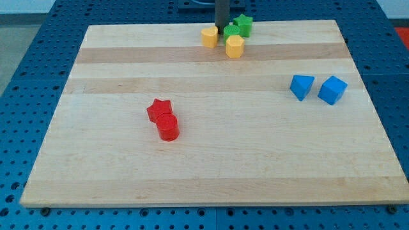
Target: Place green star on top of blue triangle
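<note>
Now, from the view's bottom to its top:

Bench (211,179): a pale wooden board on a blue perforated surface; its near edge carries no blocks.

Red cylinder (169,128): nearest block, left of centre, upright.

Red star (158,110): just behind the red cylinder and touching it (the two read almost as one lump).

Blue triangle (301,86): on the view's right, at mid depth, well apart from the red pair.

Blue cube (332,90): just to the right of the blue triangle, a narrow gap between them.

Yellow hexagonal prism (234,46): near the top edge, front of a tight cluster, touching the green block behind it.

Yellow block (209,37): left of the cluster, shape hard to make out (perhaps a rounded or half-round piece).

Green block (231,30): mostly hidden behind the yellow hexagonal prism, shape unclear.

Green star (243,25): farthest of the cluster, at the top edge of the bench, well apart from the blue triangle, which lies nearer and to the view's right.

My tip (221,26): the dark rod comes down at the top centre, its end between the yellow block and the green block, just left of the green star.

Pincer: none shows; the arm ends in the plain rod, so I cannot tell any open or closed state.
</note>
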Motion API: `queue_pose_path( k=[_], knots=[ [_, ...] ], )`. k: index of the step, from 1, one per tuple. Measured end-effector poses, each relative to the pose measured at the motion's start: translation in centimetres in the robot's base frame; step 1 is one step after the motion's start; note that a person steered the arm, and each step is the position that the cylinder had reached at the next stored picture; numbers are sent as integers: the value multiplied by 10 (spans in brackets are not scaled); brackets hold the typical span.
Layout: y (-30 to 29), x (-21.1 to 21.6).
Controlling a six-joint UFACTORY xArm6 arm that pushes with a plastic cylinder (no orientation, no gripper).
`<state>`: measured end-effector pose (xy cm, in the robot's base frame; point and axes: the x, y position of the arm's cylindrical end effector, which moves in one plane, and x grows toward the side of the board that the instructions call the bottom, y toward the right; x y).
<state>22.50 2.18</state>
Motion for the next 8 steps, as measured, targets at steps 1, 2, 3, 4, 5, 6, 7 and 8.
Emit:
queue_pose_path(
  k=[1, 2, 3, 4, 5, 6, 7, 8],
  knots=[
    [-7, -3],
    [-22, -27],
    [-26, -33],
    [-10, -32],
    [16, -32],
    [30, -32],
    [36, -33],
    [42, -32]
  ],
)
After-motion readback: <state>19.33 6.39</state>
